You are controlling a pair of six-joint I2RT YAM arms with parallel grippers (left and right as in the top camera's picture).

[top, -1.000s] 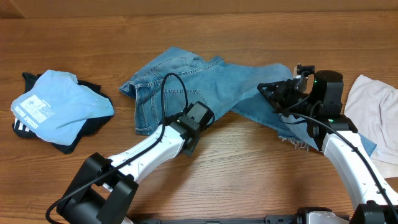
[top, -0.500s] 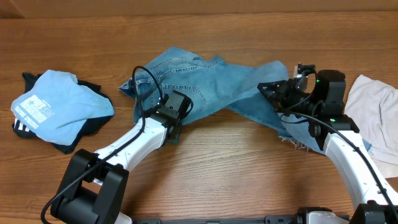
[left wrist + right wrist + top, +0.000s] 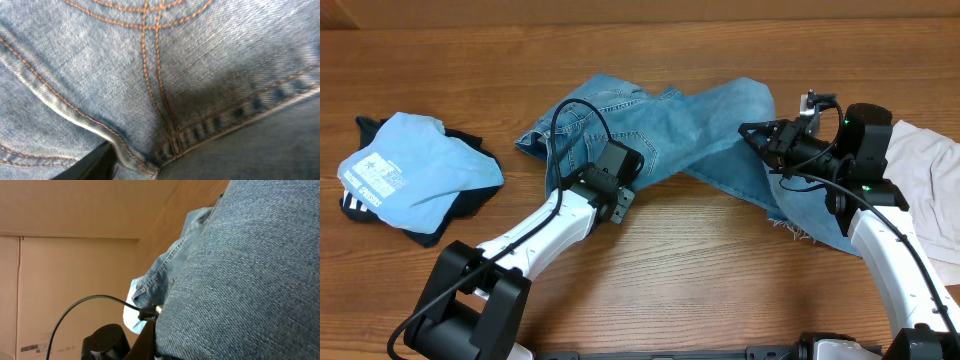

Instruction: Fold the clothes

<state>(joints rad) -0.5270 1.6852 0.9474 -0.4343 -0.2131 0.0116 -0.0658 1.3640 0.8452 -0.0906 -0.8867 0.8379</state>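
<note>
Barely begun: jeans (image 3: 665, 120) lie rumpled at centre toward 12 o'clock, one leg pinched and lifted by right gripper (image 3: 761, 136), left gripper (image 3: 620, 165) pressed on the seat, its grip unreadable; shirt (image 3: 415, 170) at 9 o'clock and off-white garment (image 3: 925, 170) at 3 o'clock both unfolded.

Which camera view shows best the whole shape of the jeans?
The overhead view: it shows the whole outline of the jeans, from waist to frayed hem. The left wrist view shows only orange-stitched seams up close; the right wrist view shows mostly one denim fold.
</note>
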